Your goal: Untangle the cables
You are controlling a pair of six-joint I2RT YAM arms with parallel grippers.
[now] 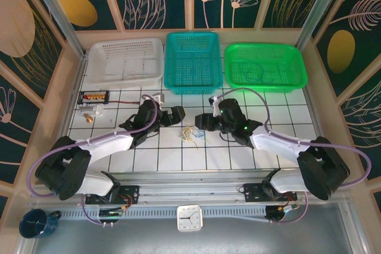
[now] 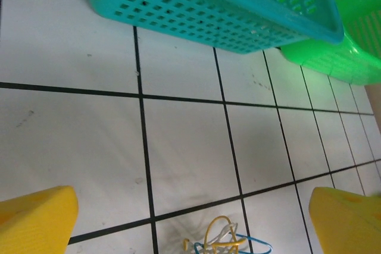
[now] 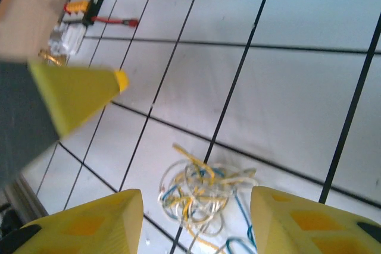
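**Both grippers open around the cable knot on the tiled table**

The cables (image 1: 191, 135) lie in one loose tangle of whitish, yellow and blue strands on the white tiled table (image 1: 286, 141), between the two grippers.

The left gripper (image 1: 174, 115) hovers just to the left of the knot with its jaws spread wide. In the left wrist view, the yellow fingers (image 2: 37, 218) sit at the far corners of the frame. The cables (image 2: 221, 241) lie low between them, farther from the camera than the fingertips, and nothing is gripped. Beyond that gripper stands the teal basket (image 2: 226, 10), with the green basket (image 2: 351, 46) to its right.

The right gripper (image 1: 203, 122) is just to the right of the knot, jaws apart. In the right wrist view, its two yellow fingers (image 3: 89, 224) straddle the cables (image 3: 202, 191), which lie on the tile. I cannot tell whether either pad touches a strand. Beyond the knot, a blurred yellow fingertip of the left gripper (image 3: 77, 90) points in from the left, and further off lies a red wire with a connector board (image 3: 83, 7).
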